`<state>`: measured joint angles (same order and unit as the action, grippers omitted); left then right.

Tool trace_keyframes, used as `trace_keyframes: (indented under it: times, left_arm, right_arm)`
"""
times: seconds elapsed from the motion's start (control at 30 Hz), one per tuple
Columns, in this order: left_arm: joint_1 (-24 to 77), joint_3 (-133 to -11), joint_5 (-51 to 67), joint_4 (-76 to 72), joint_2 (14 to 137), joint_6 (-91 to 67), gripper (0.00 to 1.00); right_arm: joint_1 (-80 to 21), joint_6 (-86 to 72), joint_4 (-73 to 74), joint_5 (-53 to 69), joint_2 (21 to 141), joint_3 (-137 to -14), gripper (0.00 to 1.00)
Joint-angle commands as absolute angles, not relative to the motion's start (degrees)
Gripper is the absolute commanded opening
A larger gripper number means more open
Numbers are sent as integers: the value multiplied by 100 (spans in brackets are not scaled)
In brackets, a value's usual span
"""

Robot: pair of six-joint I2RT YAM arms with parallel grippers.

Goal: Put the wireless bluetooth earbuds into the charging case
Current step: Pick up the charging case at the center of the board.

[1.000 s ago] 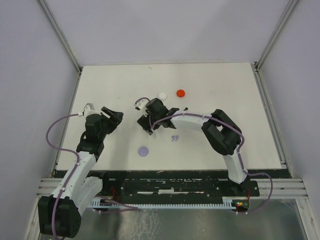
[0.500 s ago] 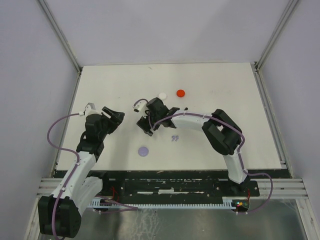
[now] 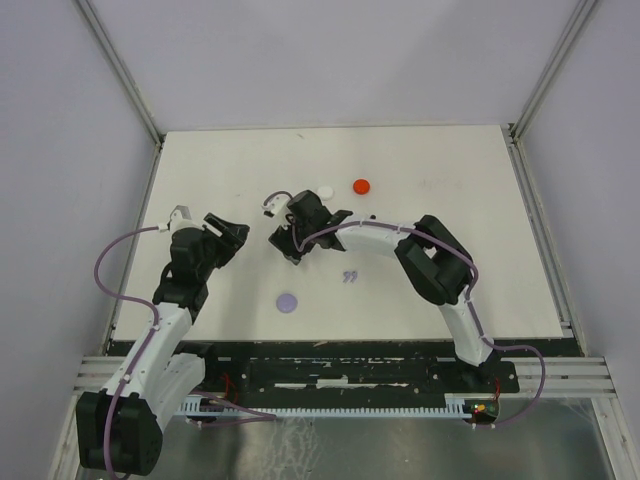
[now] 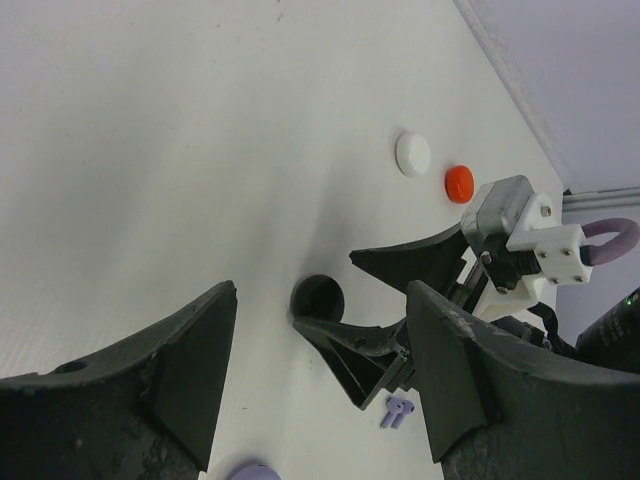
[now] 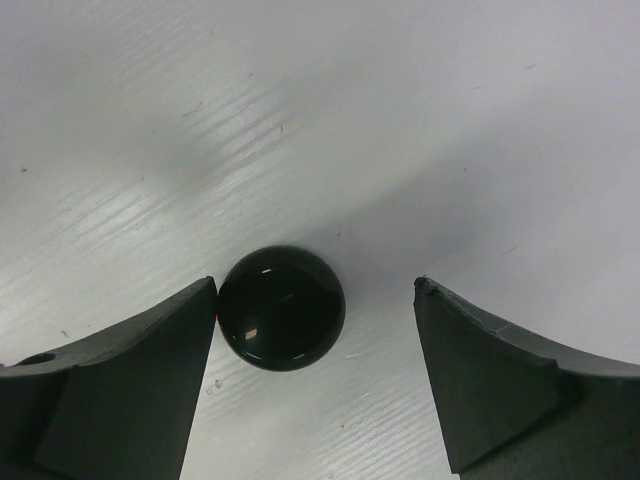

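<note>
The right gripper (image 5: 314, 290) has been moved a little way out from its base and towards the left arm since the earlier frame. The left gripper (image 3: 232, 230) has not been moved.

The right gripper's jaws are spread wide and nothing is held. A shiny black round disc (image 5: 281, 308) is seen between them on the table (image 3: 450, 260). It sits right against one finger, maybe touching it, and the other finger is well apart from it. The left gripper's jaws are spread too, and nothing is held there. It is pointed at the right gripper from nearby.

The lavender earbuds (image 3: 350, 276) are left lying on the table. They are to the right of the right gripper, next to its arm and not between any jaws.

Things could go wrong from here. If the jaws are shut, the disc could be pushed sideways by the near finger first. It looks smooth, so it could be squeezed out and slide away. The two grippers could also be bumped together, because they are near each other.

Four round discs are counted: one black, one white disc (image 3: 325, 190), one red disc (image 3: 361, 185) and one lavender disc (image 3: 287, 302). Two lavender earbuds are counted. One tiny dark speck (image 3: 372, 216) is seen by the right arm, too small to be named.
</note>
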<state>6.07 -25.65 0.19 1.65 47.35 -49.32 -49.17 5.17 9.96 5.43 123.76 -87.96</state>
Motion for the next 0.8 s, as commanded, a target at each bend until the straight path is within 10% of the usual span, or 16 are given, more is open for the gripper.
trace_keyframes:
  times: [0.0,0.77]
  left_arm:
    - [570,-2661,57,-35,4736,-4653,75]
    - [564,-2675,227,-161,4865,-4660,75]
  right_arm:
    - [-4849,373,907,276,12496,-9176,87]
    - [-4729,157,1186,221,11603,-8765,88]
